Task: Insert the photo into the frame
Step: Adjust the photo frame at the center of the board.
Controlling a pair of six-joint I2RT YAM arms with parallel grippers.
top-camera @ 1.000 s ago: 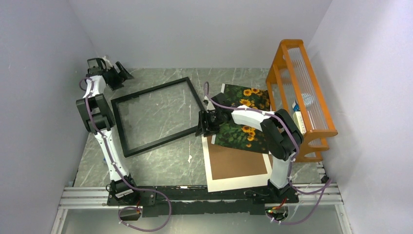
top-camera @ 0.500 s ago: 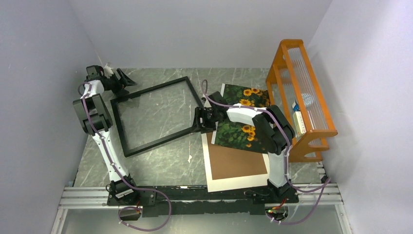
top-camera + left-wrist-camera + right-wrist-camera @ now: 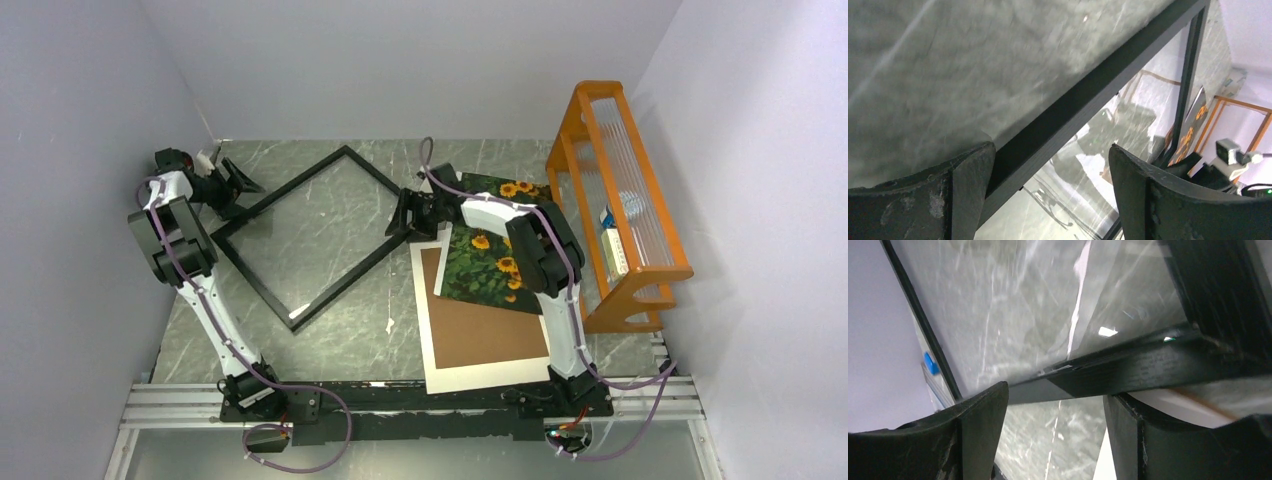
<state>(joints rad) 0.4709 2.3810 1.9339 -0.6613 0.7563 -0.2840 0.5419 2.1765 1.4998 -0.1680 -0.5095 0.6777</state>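
Grey marble bench (image 3: 350, 330) fills the room. On it, the left claw (image 3: 232, 185) and right claw (image 3: 402, 215) are spread wide, each over a frame (image 3: 280, 191) edge. They just spun it into a diamond at 10 o'clock. The photo (image 3: 490, 265) lies outside at 3 o'clock. No writing shows.

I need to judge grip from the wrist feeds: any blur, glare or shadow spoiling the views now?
Top external: sharp, evenly lit, soft shadows, a small white glare at the frame's bottom corner. Left wrist: the table beyond the frame rail is smeared by blur; the glass carries pale reflections. Right wrist: soft overall, one small bright glint on the glass; the rail is smeared by motion.
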